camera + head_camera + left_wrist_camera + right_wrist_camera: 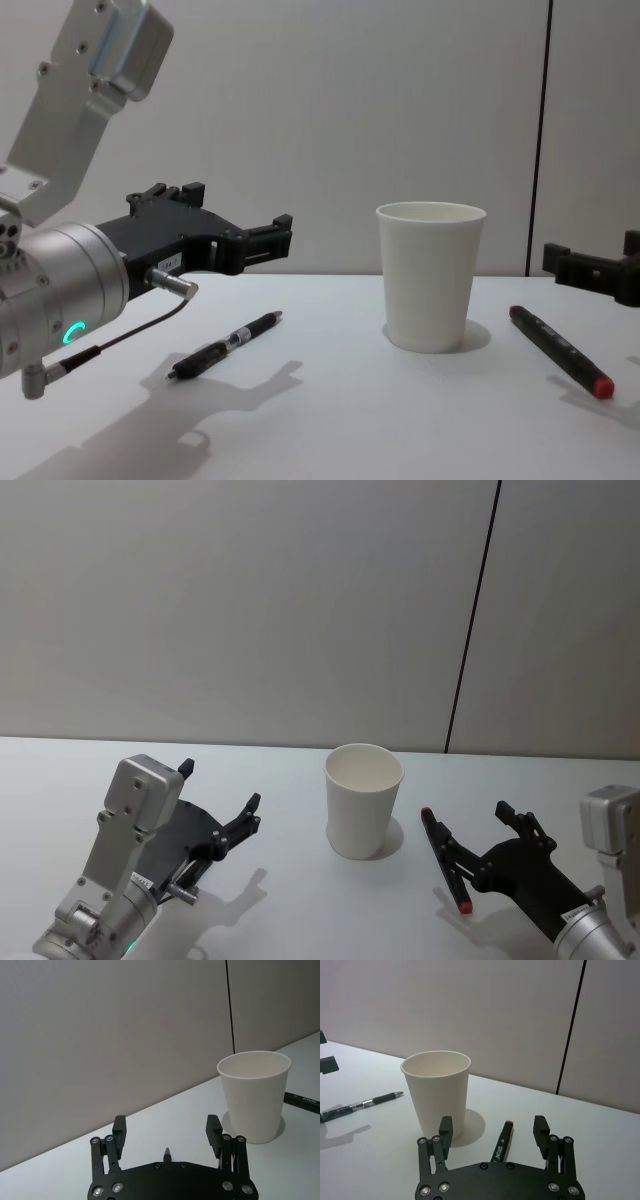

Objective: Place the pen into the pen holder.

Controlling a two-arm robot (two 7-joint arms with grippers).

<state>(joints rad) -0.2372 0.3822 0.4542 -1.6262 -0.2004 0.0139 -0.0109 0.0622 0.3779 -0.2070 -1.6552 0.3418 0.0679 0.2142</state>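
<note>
My left gripper (166, 1124): fingers spread wide, empty, hovering over the ballpoint pen (225, 345). My right gripper (493, 1122): equally spread, empty, red-tipped marker (501, 1142) lying beneath. Pen holder (362, 800) upright between them.

The paper cup (362, 800) between the two grippers is plain white, slightly creamy inside. Both the left gripper (166, 1122) and the right gripper (492, 1125) are matt black with small silver screws. The ballpoint pen (225, 345) under the left gripper is black with a pale, silvery middle band. The marker (555, 350) under the right gripper is black with red ends and white lettering. The left arm (60, 290) is silver-grey with a green light (68, 333). The table (350, 420) is white. The wall (250, 600) is pale grey with a dark vertical seam (475, 610).
</note>
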